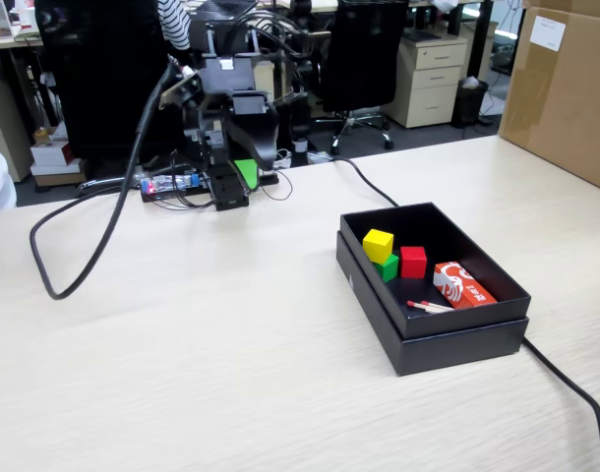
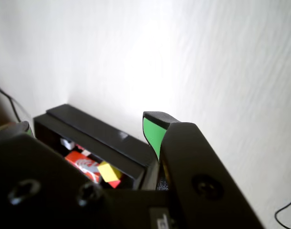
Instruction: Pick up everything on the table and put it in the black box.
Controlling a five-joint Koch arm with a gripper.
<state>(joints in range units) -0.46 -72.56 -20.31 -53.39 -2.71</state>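
Note:
All three cubes lie inside the black box (image 1: 448,334), which stands on the table (image 1: 211,364) at the right in the fixed view. The yellow cube (image 1: 378,245) leans on the green cube (image 1: 389,266), and the red cube (image 1: 413,262) sits beside them. My gripper (image 1: 237,177) is folded back by the arm's base, far left of the box, open with nothing between its green-padded fingers (image 2: 152,134). Between the jaws, the wrist view shows the black box (image 2: 102,136), the yellow cube (image 2: 109,171) and a corner of the red cube (image 2: 116,183); the green cube is hidden there.
A red-and-white packet (image 1: 463,285) and a thin stick (image 1: 430,307) also lie in the box. A brown carton (image 1: 566,88) stands at the far right. Black cables run across the table at the left (image 1: 74,280) and right (image 1: 570,383). Office chairs stand behind.

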